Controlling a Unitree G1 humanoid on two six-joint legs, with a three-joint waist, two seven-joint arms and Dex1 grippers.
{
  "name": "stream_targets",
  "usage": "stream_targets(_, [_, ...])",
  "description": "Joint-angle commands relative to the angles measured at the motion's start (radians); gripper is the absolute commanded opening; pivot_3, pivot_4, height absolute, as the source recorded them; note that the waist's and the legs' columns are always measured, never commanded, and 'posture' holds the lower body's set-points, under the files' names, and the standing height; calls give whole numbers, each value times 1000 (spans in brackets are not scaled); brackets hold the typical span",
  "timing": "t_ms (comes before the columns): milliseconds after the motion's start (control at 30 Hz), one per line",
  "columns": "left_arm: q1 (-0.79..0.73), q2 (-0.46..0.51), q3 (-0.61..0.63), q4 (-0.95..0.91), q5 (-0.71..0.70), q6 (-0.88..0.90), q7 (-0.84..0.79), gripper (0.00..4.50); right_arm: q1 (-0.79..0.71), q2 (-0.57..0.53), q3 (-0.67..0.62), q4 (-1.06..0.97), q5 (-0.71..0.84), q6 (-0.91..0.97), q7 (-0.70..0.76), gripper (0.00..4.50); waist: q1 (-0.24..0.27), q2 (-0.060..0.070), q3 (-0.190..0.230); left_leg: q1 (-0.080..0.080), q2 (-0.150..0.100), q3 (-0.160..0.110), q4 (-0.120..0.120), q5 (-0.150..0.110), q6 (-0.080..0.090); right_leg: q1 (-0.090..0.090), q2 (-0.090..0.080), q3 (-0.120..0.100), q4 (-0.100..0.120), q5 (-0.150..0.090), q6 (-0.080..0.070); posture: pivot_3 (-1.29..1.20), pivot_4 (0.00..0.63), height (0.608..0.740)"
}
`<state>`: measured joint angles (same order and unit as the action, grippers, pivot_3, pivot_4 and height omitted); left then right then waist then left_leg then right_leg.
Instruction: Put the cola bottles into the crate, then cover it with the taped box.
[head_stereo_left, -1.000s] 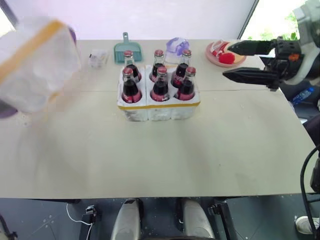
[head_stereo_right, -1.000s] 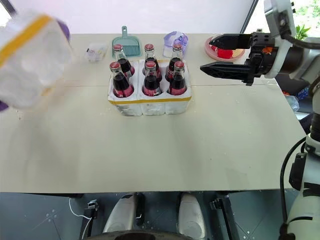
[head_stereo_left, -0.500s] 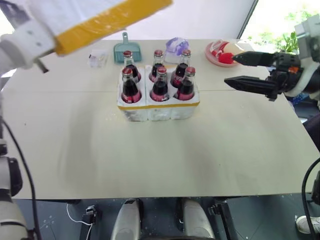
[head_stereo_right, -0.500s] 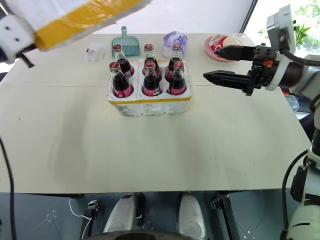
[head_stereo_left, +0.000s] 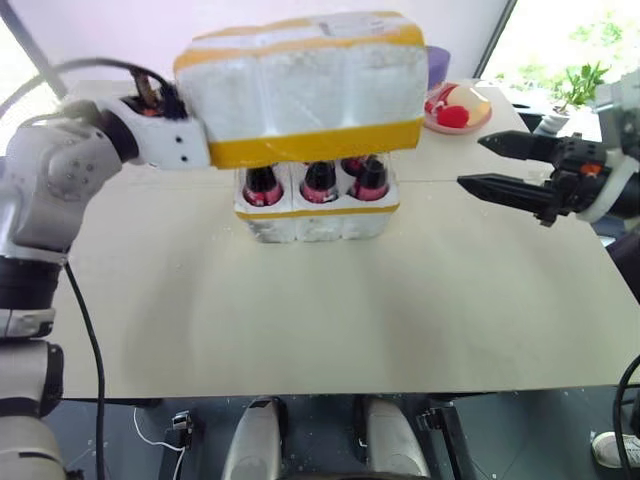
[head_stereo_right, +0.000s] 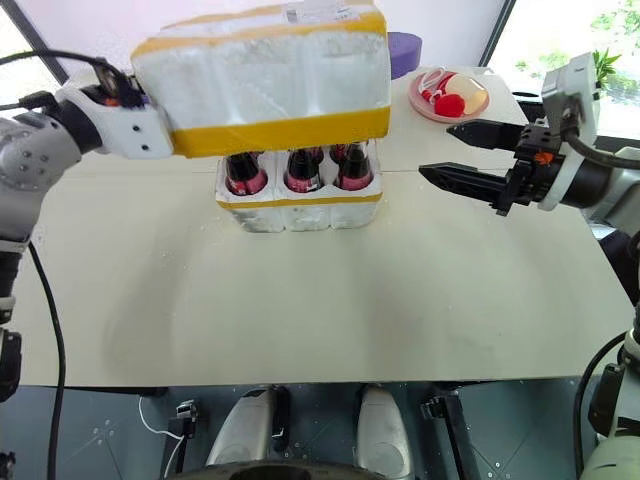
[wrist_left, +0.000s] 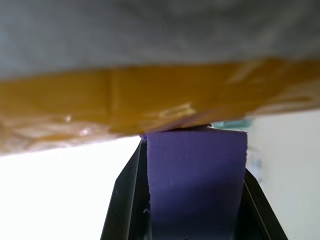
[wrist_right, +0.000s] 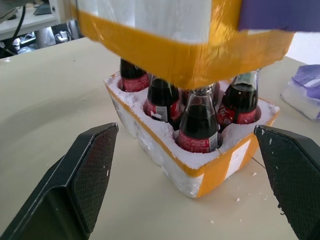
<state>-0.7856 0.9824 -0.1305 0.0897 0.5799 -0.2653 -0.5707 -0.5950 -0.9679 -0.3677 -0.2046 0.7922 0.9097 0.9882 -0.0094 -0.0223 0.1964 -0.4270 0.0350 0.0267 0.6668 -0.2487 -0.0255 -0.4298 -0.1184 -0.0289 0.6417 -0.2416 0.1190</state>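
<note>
The taped box (head_stereo_left: 305, 90), a white foam shell with yellow bands, hangs level just above the cola bottles (head_stereo_left: 320, 182) and hides their necks and caps. The bottles stand in the crate (head_stereo_left: 318, 222), a low white foam tray with a yellow rim band, at mid-table. My left gripper (head_stereo_left: 197, 128) is shut on the box's left end; its black fingers grip a purple foam tab against the yellow tape. My right gripper (head_stereo_left: 470, 162) stands open to the right of the crate, pointing at it and holding nothing. In the right wrist view the bottles (wrist_right: 199, 125) sit between its spread fingers.
A pink plate (head_stereo_left: 470, 118) with red items lies at the back right of the table. A purple object (head_stereo_right: 405, 50) shows behind the box. The table's front edge (head_stereo_left: 330, 392) runs across the lower view, with bare tabletop in front of the crate.
My left arm has swung the taped box from the far left to above the crate and rolled it level. The right gripper has sunk a little and stays open.
</note>
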Motion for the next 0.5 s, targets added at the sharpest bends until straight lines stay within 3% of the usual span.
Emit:
stream_targets(33, [28, 13, -17, -60, 98, 7, 28, 793, -9, -2, -35, -29, 30, -10, -23, 4500, 0, 0, 0, 0, 0, 0, 0, 0, 0, 0, 0, 0, 0, 0, 0, 0, 150, 736])
stream_targets(233, [48, -16, -40, -43, 169, 13, 84, 793, -12, 3, -20, -30, 42, -18, -37, 4500, -1, 0, 0, 0, 0, 0, 0, 0, 0, 0, 0, 0, 0, 0, 0, 0, 150, 736])
stream_targets(333, [83, -24, -39, -52, 162, 7, 93, 1832, -11, 3, -17, -27, 42, -18, -40, 4500, -3, 0, 0, 0, 0, 0, 0, 0, 0, 0, 0, 0, 0, 0, 0, 0, 150, 736])
stream_targets(500, [156, -11, 10, -89, 121, -17, 119, 4462, 23, -7, -14, -22, 24, -37, -19, 4500, 1, 0, 0, 0, 0, 0, 0, 0, 0, 0, 0, 0, 0, 0, 0, 0, 150, 736])
